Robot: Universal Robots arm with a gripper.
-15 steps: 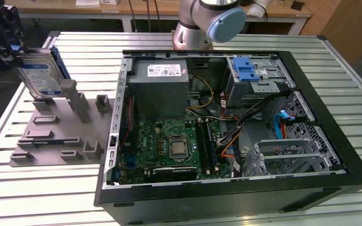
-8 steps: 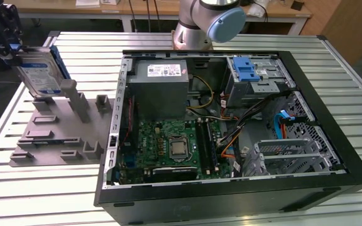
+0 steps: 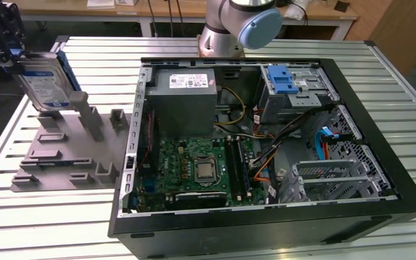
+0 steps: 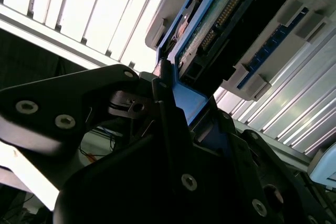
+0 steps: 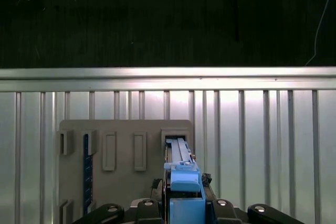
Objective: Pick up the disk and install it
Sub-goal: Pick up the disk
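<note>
The disk (image 3: pixel 45 81) is a silver hard drive with a white-and-blue label and a blue bracket. It stands on edge over the back corner of the grey holder (image 3: pixel 63 157), at the exterior view's left. My gripper (image 3: pixel 11 54) is shut on its upper end. In the first wrist view the disk (image 5: pixel 181 174) shows edge-on between the gripper (image 5: pixel 184 208) fingers, its lower end at a slot of the holder (image 5: pixel 121 182). I cannot tell whether it still touches the slot. The second wrist view shows its green circuit board side (image 4: pixel 220 14) and the black fingers (image 4: pixel 168 129).
An open black computer case (image 3: pixel 381 179) lies on the slatted metal table (image 3: pixel 49 227), to the holder's right in the exterior view. Inside are a grey power supply (image 3: pixel 186 103), a motherboard (image 3: pixel 193 168), cables and a drive bay with a blue latch (image 3: pixel 284 81). The arm's base (image 3: pixel 233 27) stands behind the case.
</note>
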